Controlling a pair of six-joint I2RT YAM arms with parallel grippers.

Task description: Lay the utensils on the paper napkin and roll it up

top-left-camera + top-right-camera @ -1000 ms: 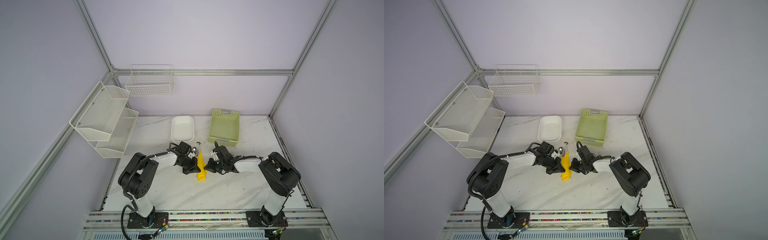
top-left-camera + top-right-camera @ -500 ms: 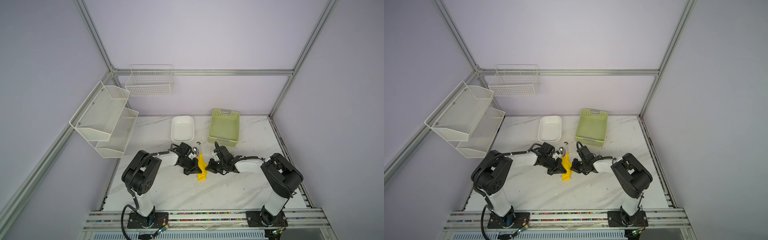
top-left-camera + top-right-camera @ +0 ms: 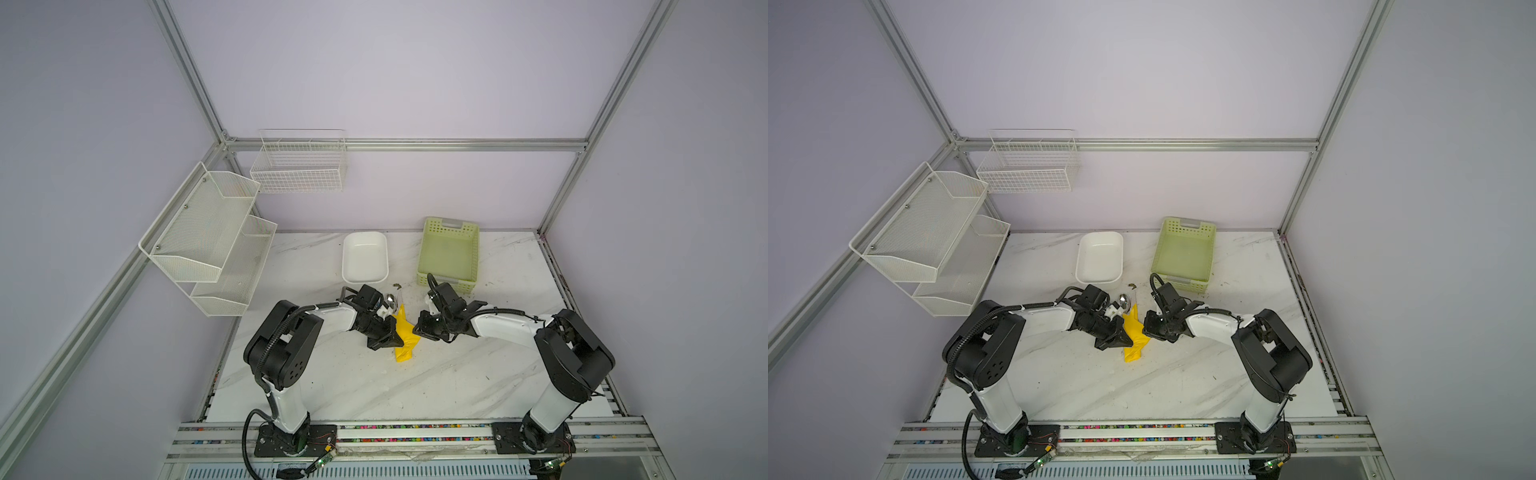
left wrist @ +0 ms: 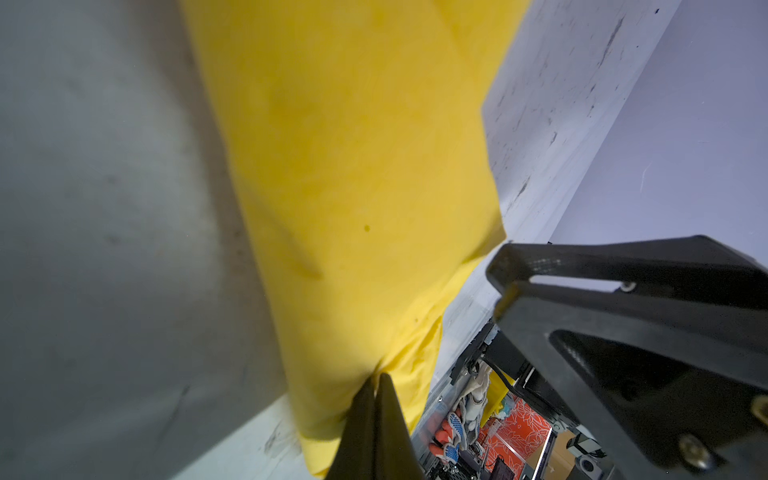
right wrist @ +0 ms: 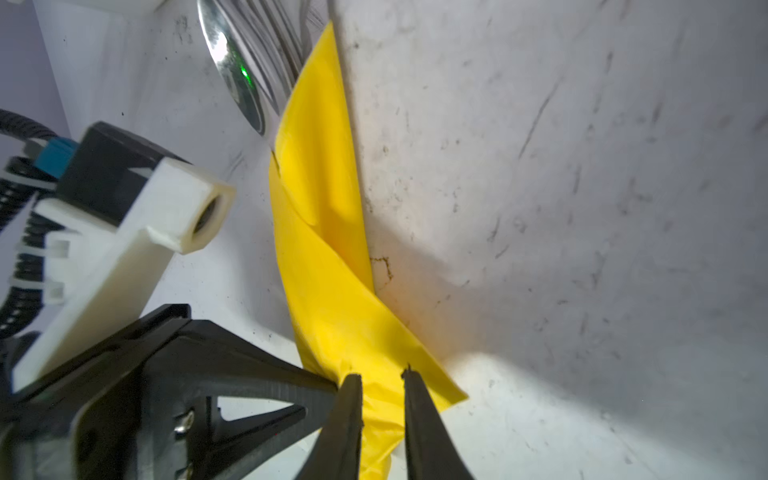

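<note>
The yellow paper napkin (image 3: 405, 332) (image 3: 1133, 337) lies as a narrow, loosely rolled strip on the marble table between my two grippers. At its far end the utensils (image 3: 390, 298) (image 5: 232, 70) stick out: a shiny spoon bowl and fork tines, with the handles hidden inside the roll. My left gripper (image 3: 401, 341) (image 4: 379, 376) is shut, pinching a bunched edge of the napkin (image 4: 353, 166). My right gripper (image 3: 417, 328) (image 5: 380, 374) is at the opposite side, its jaws a little apart with a loose fold of the napkin (image 5: 328, 249) between them.
A white dish (image 3: 365, 257) and a pale green perforated basket (image 3: 449, 253) stand just behind the grippers. White mesh shelves (image 3: 208, 232) hang on the left wall. A wire basket (image 3: 299, 166) hangs on the back wall. The two grippers are almost tip to tip.
My right gripper's jaws have parted from shut. The left gripper stays shut on the napkin. Both arms have hardly moved.
</note>
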